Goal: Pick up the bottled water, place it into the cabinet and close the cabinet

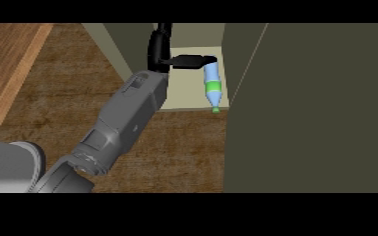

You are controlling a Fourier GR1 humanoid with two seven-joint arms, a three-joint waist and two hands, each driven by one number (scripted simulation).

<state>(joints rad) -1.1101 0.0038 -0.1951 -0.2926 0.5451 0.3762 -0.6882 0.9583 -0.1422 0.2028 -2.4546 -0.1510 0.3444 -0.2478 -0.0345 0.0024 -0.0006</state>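
Note:
The bottled water (212, 87), pale blue with a green label and green cap, lies on the cabinet's beige shelf (184, 97). Its cap points toward the shelf's front edge. My left hand (159, 50) reaches into the cabinet from the lower left, just left of the bottle. Its fingers stretch straight toward the back of the cabinet, and the thumb (193, 60) sticks out to the right, its tip touching the bottle's base end. Nothing is curled round the bottle. The right hand shows nowhere.
The cabinet's dark olive door (303, 110) stands open and fills the right side of the view. The cabinet's left wall (122, 50) rises beside my forearm. Brown wooden counter (59, 90) spreads left and below, with a lighter strip at far left.

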